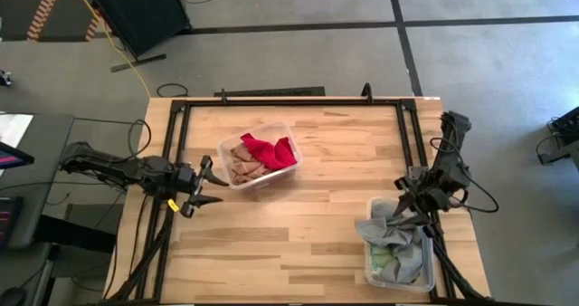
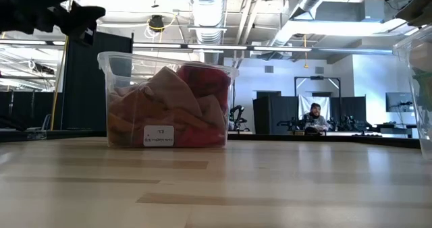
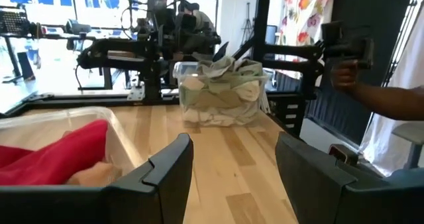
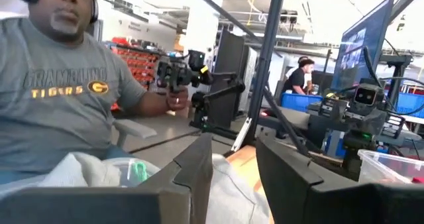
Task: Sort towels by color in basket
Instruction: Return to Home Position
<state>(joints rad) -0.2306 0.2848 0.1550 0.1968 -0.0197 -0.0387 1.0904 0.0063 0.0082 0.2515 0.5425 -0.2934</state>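
Grey concrete floor (image 1: pixel 271 52) round light wood table (image 1: pixel 317 215) — exposed ceiling ducts (image 2: pixel 209 5), bright windows (image 3: pixel 106 2) beyond.

Soft cloth towels (image 1: pixel 262 154), clear plastic bins (image 2: pixel 118 66) (glossy), wood table (image 1: pixel 298 224)

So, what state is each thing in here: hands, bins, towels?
Left hand: open, empty, at the table's left edge.
Right hand: open, empty, just above the right bin.
Middle bin: lidless, holding the crumpled red towel and tan towel.
Right bin: lidless, with the grey towel heaped over paler ones.
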